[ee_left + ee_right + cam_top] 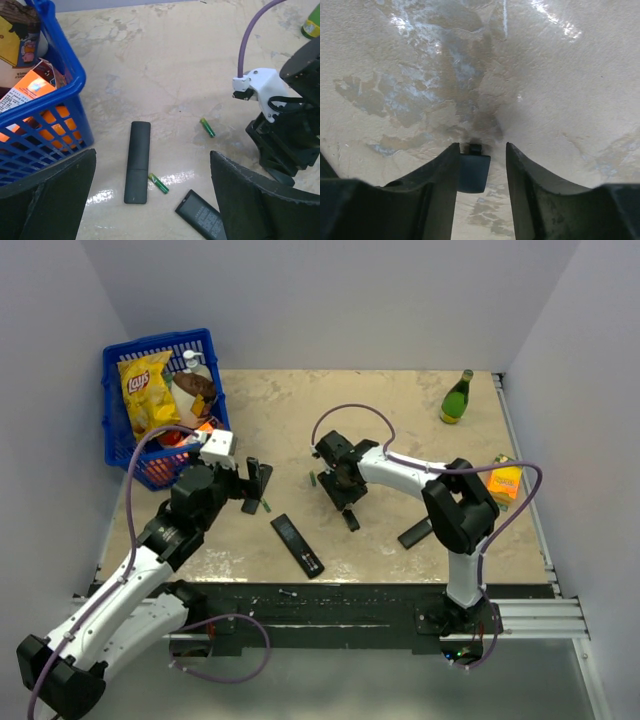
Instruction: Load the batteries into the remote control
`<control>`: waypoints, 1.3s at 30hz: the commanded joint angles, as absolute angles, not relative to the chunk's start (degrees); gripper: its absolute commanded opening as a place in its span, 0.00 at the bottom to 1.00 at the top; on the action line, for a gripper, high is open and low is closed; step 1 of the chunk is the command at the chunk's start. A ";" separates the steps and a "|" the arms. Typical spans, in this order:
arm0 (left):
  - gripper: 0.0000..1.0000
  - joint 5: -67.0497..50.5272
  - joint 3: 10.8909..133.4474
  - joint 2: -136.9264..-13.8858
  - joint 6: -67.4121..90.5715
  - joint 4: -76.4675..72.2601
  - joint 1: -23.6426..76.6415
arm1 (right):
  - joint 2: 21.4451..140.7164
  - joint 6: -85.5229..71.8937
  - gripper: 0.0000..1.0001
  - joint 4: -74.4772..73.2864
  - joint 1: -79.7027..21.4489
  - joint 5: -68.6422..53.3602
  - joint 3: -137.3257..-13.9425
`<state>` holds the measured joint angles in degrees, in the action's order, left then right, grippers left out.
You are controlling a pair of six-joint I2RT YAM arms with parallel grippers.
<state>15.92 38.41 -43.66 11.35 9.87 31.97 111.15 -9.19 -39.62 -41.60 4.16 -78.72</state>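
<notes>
The remote control lies buttons-up on the table near the front edge, slanted, between the 2 arms and apart from both grippers. The left gripper hangs above the table with its jaws spread wide and nothing between them. Below it lies a plain black remote, smooth side up. 2 green batteries lie loose: that one just beside the plain remote's near end, the other further toward the right arm. The right gripper is down at the tabletop with its jaws partly apart. A small dark back cover sits between its fingers, against one and clear of the other. A blue basket of snacks stands at the far left.
</notes>
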 commanded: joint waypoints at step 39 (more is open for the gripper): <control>0.99 9.76 34.01 -33.31 18.10 3.08 20.57 | 110.04 -23.47 0.36 -37.35 -68.29 10.72 -76.29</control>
